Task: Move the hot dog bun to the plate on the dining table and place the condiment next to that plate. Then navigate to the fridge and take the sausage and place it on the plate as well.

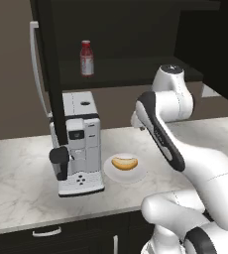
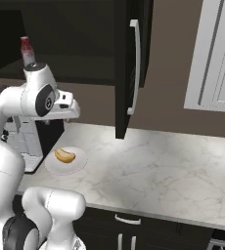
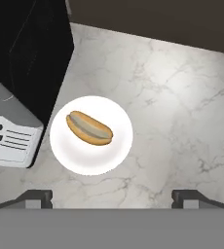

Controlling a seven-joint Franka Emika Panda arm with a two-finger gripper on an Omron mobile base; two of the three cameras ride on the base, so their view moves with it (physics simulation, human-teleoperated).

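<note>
The hot dog bun (image 1: 124, 162) (image 2: 64, 156) (image 3: 89, 128), golden with a paler top, lies on a plain white plate (image 1: 136, 177) (image 2: 78, 166) (image 3: 111, 160) on the marble kitchen counter. My gripper (image 3: 114, 198) hovers open well above it, with the bun slightly left of centre between the fingertips (image 3: 36, 196); nothing is held. The condiment (image 1: 86, 58) (image 2: 26, 51), a red bottle with a pale label, stands upright on a shelf in the open dark upper cabinet behind the coffee machine. The dining table with its plate, the fridge and the sausage are out of view.
A white and black coffee machine (image 1: 79, 144) (image 2: 20, 139) (image 3: 9, 136) stands close to the left of the white plate. A dark cabinet door (image 1: 49, 74) (image 2: 129, 63) hangs open above the counter (image 1: 17, 193) (image 2: 158, 171). Bare marble stretches to the right.
</note>
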